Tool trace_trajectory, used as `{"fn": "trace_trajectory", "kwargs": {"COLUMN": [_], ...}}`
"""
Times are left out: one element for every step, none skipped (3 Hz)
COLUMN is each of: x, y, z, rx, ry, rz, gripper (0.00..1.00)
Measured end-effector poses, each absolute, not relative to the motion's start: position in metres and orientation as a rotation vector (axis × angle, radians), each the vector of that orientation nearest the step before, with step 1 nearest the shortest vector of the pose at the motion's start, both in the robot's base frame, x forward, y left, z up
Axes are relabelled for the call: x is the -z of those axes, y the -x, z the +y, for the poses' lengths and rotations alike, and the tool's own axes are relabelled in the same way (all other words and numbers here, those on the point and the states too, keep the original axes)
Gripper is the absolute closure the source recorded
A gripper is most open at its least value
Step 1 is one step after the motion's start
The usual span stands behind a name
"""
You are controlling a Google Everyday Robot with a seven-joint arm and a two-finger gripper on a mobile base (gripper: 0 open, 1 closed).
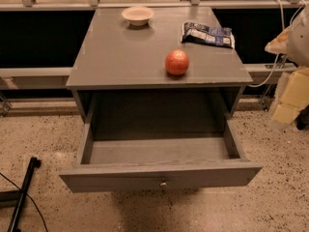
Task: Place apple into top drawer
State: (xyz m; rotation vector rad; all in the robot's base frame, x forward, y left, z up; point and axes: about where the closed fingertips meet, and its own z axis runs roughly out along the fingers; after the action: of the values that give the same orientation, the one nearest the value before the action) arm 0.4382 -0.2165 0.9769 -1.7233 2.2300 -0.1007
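The apple (pixel 177 62), red-orange and glossy, sits on the grey cabinet top (pixel 120 57) near its front right. The top drawer (pixel 159 153) is pulled out below it, with nothing inside; its front panel has a small metal knob (pixel 163 182). My gripper (pixel 288 103) shows as a pale yellowish blur at the right edge of the view, beside the cabinet and to the right of the apple, higher than the cabinet top. It holds nothing that I can see.
A cream shallow bowl (pixel 138 15) stands at the back of the cabinet top. A blue and white snack bag (pixel 207 34) lies at the back right. A black stand leg (pixel 21 197) lies on the speckled floor at the lower left. Cables hang at the right.
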Motion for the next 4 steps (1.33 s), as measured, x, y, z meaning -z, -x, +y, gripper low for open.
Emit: {"fn": "trace_trajectory", "kwargs": {"x": [-0.977, -0.979, -0.98, -0.965], "y": [-0.438, -0.479, -0.557, -0.636], "z": [-0.216, -0.209, -0.177, -0.125], "rx": [0.101, 0.056, -0.066, -0.256], "ry": [1.723, 1.695, 1.679, 1.64], "rz": [2.23, 2.108, 1.889, 1.705], "gripper": [0.0, 0.0, 0.0, 0.0]}}
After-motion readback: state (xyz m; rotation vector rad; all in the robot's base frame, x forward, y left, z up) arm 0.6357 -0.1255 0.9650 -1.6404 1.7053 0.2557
